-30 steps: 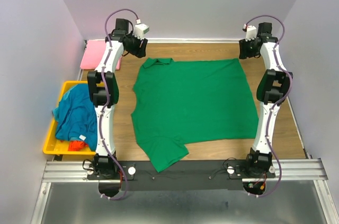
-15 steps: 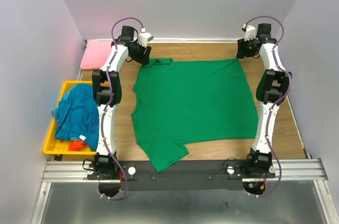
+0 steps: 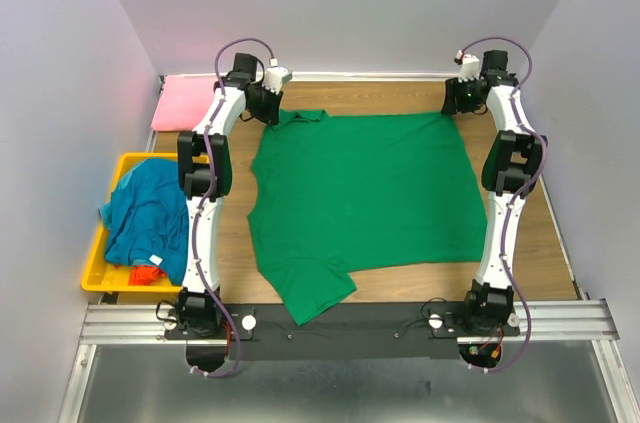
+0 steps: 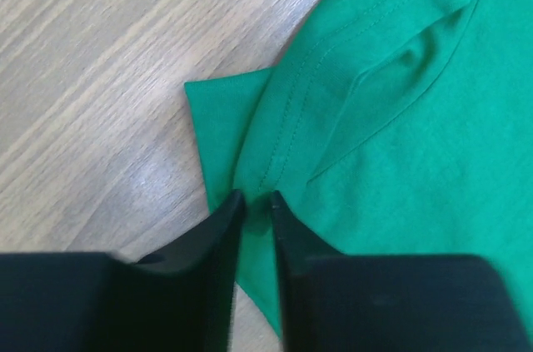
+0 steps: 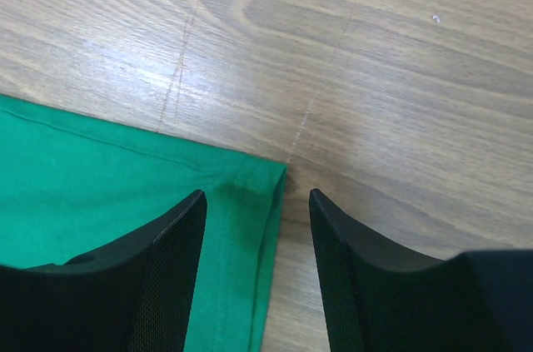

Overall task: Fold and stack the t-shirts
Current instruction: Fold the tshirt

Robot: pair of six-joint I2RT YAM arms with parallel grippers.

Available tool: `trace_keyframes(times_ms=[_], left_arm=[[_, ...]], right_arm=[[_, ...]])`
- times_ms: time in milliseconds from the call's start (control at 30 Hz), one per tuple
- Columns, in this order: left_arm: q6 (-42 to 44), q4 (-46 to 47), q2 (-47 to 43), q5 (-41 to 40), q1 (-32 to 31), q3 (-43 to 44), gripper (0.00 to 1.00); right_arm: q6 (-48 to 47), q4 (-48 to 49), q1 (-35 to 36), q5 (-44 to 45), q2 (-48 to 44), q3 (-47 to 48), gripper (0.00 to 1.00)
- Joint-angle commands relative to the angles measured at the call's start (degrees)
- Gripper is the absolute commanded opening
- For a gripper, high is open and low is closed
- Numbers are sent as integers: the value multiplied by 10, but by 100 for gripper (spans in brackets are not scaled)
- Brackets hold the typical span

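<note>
left tool (image 4: 256, 199) is nearly closed, pinching the green shirt (image 3: 365, 193) by its sleeve; right tool (image 5: 256, 198) gapes wide over the hem corner, empty. close it low, then lift both evenly.

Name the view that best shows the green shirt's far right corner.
Right wrist: the green shirt shows its corner close up, between the open right gripper fingers. The top view shows it tiny and far off; the left wrist shows only the opposite end.

Off-task items on the bench.
Yellow bin (image 3: 112, 286) at wooden worktop's (image 3: 545, 233) left edge, toward near-left corner; metal rail (image 3: 560, 318) along near edge.
</note>
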Motion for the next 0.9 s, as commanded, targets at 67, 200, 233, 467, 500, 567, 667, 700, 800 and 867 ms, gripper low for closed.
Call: trace_keyframes(times_ms=[67, 200, 233, 467, 500, 567, 667, 700, 800, 867], left_arm=[[5, -9, 5, -5, -2, 18, 13], [7, -4, -3, -6, -2, 27, 2], [8, -1, -6, -7, -2, 32, 1], [10, 14, -30, -1, -3, 33, 0], [10, 13, -30, -2, -3, 34, 0], [10, 10, -28, 2, -3, 36, 0], [10, 7, -27, 0, -4, 34, 0], [10, 7, -28, 1, -4, 34, 0], [10, 6, -29, 3, -4, 34, 0], [10, 6, -30, 3, -4, 34, 0]], right_arm=[[11, 13, -2, -20, 16, -3, 60], [11, 17, -2, -20, 18, 1, 60], [12, 18, -2, -20, 19, 1, 60], [19, 29, -2, -22, 23, 4, 60], [21, 33, -2, -22, 24, 6, 60], [25, 35, -2, -26, 27, 11, 60], [26, 41, -2, -29, 32, 14, 59], [26, 43, -2, -28, 33, 15, 59], [22, 48, -2, -29, 41, 16, 58], [19, 50, -2, -33, 42, 16, 56]])
